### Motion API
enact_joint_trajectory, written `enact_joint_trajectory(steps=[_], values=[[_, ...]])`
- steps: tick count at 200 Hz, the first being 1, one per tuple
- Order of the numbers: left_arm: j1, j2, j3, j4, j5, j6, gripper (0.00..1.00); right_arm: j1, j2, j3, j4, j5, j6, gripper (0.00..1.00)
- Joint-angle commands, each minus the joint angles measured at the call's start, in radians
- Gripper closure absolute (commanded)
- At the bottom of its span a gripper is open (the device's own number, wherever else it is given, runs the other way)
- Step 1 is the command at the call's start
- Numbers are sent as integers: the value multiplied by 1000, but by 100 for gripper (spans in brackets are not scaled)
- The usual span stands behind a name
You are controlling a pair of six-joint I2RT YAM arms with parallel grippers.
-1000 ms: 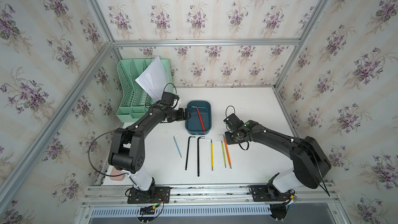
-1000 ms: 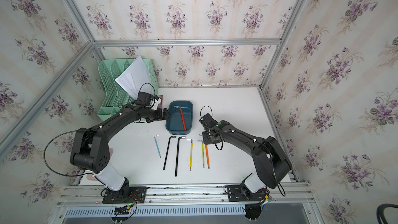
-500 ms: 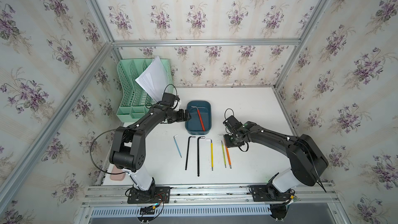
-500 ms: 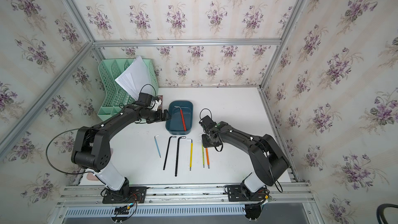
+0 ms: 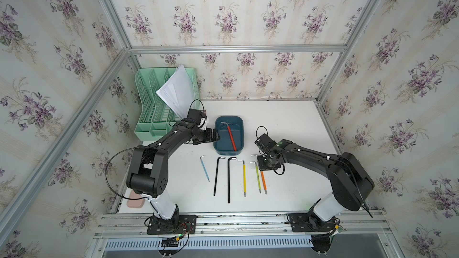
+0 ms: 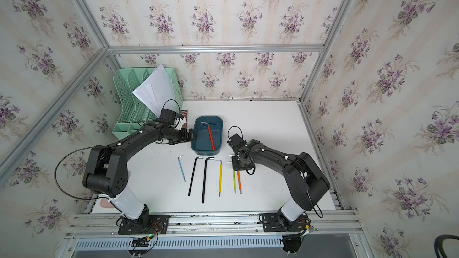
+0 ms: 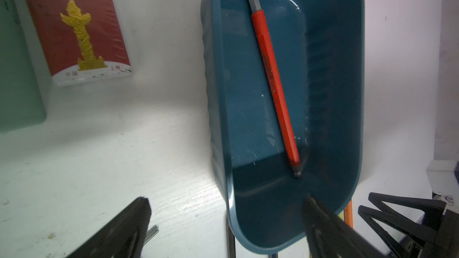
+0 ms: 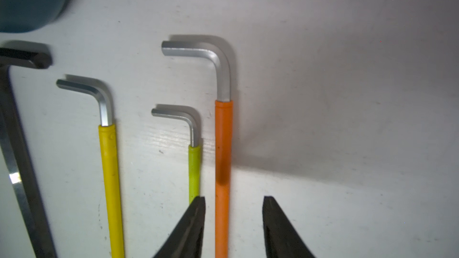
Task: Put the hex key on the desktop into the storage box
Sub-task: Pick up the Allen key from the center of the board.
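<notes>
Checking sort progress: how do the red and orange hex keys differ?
The red hex key lies slanted inside the storage box; the orange hex key lies straight on the desktop. Orange sits between the open jaws of the right gripper; red is not gripped. Both: L-shaped, bare silver bend, coloured sleeve.

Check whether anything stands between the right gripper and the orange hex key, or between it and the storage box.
Nothing stands in the way. The right gripper straddles the orange hex key, jaws open; a lime-green key lies close alongside. Only other hex keys lie flat on the desktop before the storage box.
</notes>
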Motion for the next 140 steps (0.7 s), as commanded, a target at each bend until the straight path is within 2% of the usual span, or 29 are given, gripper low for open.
enact_joint_trajectory(steps=[1, 91, 140], values=[[-1, -20, -6, -12, -8, -1, 1, 22, 5, -5, -24, 14, 33, 56], [-7, -71, -35, 6, 1, -25, 1, 71, 38, -48, -8, 72, 86, 56], [-11, -87, -41, -2, -15, -28, 1, 93, 66, -97, 65, 72, 121, 57]])
